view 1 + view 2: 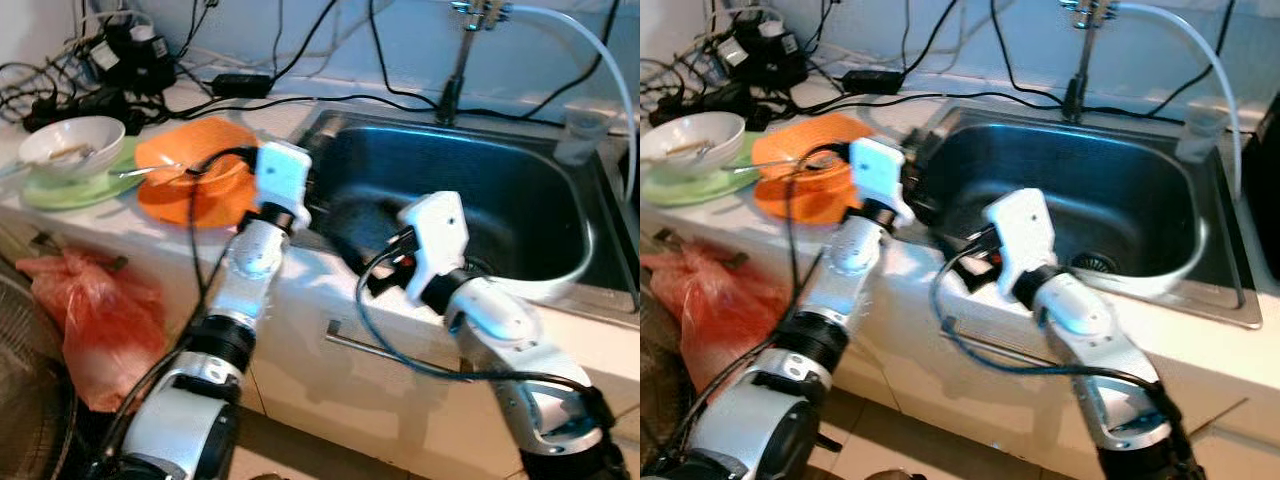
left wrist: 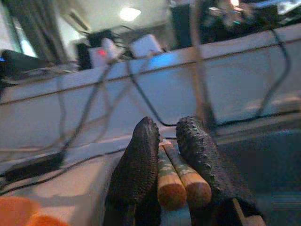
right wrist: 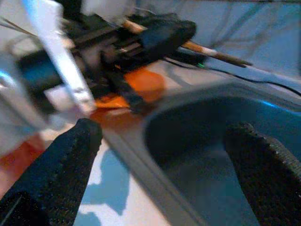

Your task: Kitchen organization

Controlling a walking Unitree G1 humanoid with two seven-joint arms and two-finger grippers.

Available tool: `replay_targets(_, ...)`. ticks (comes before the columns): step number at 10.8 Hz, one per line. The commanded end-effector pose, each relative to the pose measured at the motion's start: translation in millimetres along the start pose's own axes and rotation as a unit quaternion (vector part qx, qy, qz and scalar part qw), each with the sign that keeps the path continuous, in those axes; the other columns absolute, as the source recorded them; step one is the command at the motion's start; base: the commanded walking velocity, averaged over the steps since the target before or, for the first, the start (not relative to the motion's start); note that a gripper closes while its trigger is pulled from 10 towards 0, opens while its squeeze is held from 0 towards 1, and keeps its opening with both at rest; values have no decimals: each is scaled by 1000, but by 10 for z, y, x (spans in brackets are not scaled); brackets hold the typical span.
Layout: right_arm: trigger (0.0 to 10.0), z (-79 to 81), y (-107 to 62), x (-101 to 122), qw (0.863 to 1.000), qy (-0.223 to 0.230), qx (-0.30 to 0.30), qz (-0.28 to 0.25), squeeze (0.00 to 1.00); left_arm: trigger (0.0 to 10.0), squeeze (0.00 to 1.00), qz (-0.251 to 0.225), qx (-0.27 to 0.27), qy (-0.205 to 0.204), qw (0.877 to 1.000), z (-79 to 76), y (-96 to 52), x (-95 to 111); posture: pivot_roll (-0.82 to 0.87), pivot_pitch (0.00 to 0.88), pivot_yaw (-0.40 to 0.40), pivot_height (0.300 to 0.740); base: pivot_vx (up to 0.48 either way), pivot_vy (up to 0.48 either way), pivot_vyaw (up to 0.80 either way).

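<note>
Chopsticks (image 2: 178,181), pair, pinched between left gripper (image 2: 171,165) fingers, held above sink (image 1: 520,215) left rim, beside orange plate (image 1: 195,175). Right gripper (image 3: 160,155) fingers spread wide, empty, over sink front-left corner. Step likely: carrying chopsticks toward right gripper. Next: hand over to open right gripper. White bowl (image 1: 70,145) on green plate (image 1: 60,190), worktop left edge.

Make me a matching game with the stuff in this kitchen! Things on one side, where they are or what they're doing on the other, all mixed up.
Things:
1. chopsticks
2. white bowl
3. right gripper
4. red bag

States or places:
A. open, at the sink's front edge
B. hanging below the counter
C. pinched in the left gripper
D. on a green plate

Pairs: 1-C, 2-D, 3-A, 4-B
</note>
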State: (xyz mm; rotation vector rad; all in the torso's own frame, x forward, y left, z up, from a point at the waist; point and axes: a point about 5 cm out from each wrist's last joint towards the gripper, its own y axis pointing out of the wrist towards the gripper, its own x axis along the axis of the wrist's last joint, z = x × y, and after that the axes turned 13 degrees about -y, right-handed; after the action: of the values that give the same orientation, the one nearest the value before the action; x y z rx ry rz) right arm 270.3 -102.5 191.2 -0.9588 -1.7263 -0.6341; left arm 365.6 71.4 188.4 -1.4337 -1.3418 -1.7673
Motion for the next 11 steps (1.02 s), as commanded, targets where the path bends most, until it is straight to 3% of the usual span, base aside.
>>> replay_targets(1,10000,-42,-12,22,1000,-17,-17,12,0,0,0,7,-24,-5,1000,-66,62,16,-64,0,90,740,0,0,0)
replay_targets(5,10000,-243,-172,-237,986,-44,-107,122,0,0,0,57,-49,-58,996,-266,92,-172,-120,0,93,740,0,0,0)
replay_targets(9,10000,-191,-230,-368,981,-28,-108,160,0,235,0,119,-21,-89,989,-212,-15,-404,-148,0,91,740,0,0,0)
replay_targets(10,10000,-182,-247,-355,981,-24,-108,161,0,1373,0,155,-12,-124,980,-220,-39,-502,-164,0,94,740,0,0,0)
replay_targets(11,10000,-176,-249,-332,982,-18,-106,157,0,3765,0,159,-21,-133,978,-273,-17,-509,-179,0,98,740,0,0,0)
